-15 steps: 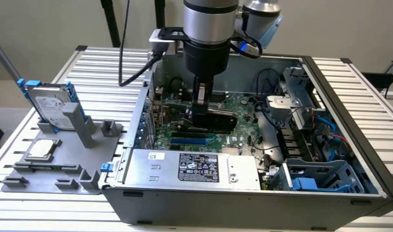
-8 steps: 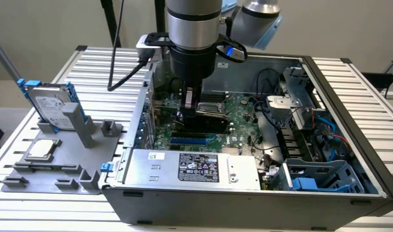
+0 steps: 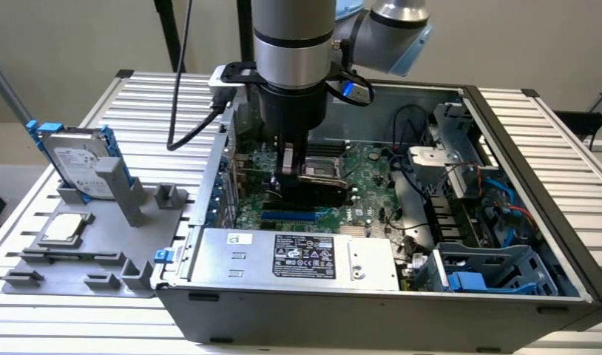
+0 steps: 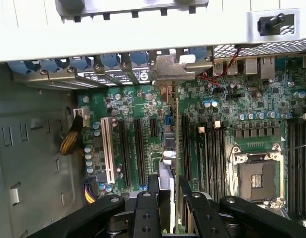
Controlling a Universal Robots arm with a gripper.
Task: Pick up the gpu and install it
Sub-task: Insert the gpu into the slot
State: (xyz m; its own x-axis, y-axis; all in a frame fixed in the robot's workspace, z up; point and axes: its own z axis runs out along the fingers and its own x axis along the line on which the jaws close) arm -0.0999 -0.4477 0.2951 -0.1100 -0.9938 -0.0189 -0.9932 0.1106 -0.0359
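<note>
Gripper [image 4: 168, 191], black: we log its two fingers [image 4: 153, 184] as clamped on the gpu [image 4: 169, 146], one on each face of the card.

Gpu: seen edge-on as a thin blade, standing upright over the green motherboard [image 4: 128, 101] among the long dark expansion slots. Its silvery bracket [image 4: 167, 67] sits at the case's rear wall, level with the row of blue latches [image 4: 108, 60]. Whether it is seated in a slot we cannot tell.

Beside it on the board: one white slot [image 4: 107, 148] and an open CPU socket [image 4: 256, 179].

Around it, in the exterior view: we count the open computer case [image 3: 523, 151] and a labelled power supply [image 3: 291, 255] (nearest the camera).

To the exterior view's left, well apart: grey fixture [image 3: 114, 248], hard drive with blue rails [image 3: 79, 159] upright in it, and a square silver chip [image 3: 64, 228] lying flat
</note>
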